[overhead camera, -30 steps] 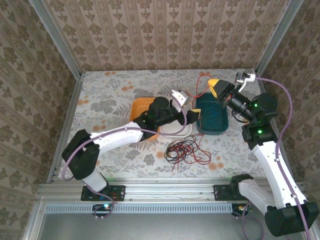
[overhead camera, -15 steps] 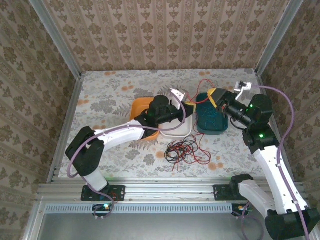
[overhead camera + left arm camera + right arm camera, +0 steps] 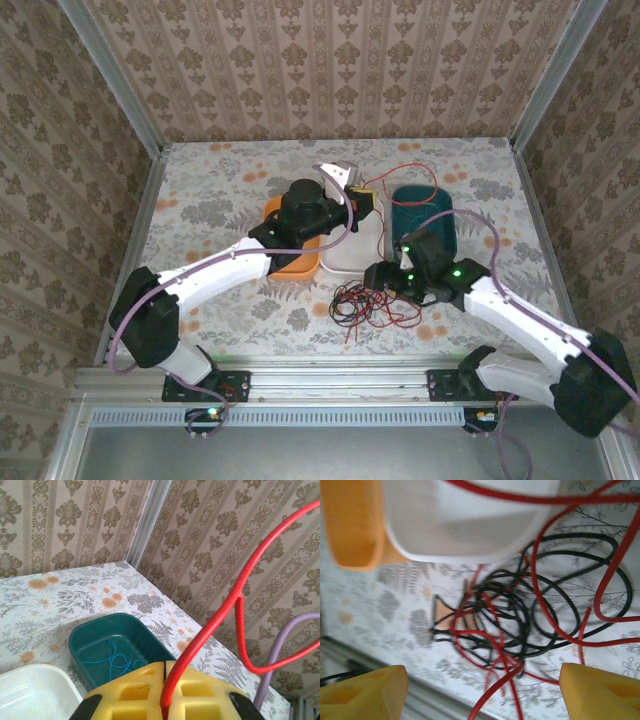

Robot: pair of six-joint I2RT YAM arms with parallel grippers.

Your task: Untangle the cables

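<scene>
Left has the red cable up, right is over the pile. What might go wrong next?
1. The left jaws are shut on the red cable, which is interlaced with the black cable in the tangle; lifting may drag the whole knot.
2. The right jaws hang open over that tangle and may close on red and black together.
3. A red strand crosses the white tray; tension might shift it.

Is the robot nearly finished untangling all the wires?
Not yet, it looks about partway. Done: the blue-green cable lies by itself in the teal tray. In hand: the left gripper is shut on a red cable, holding it up in the air. The right gripper hangs open above the tangle. Left: that tangle, red and black loops knotted together on the table, in no tray.
</scene>
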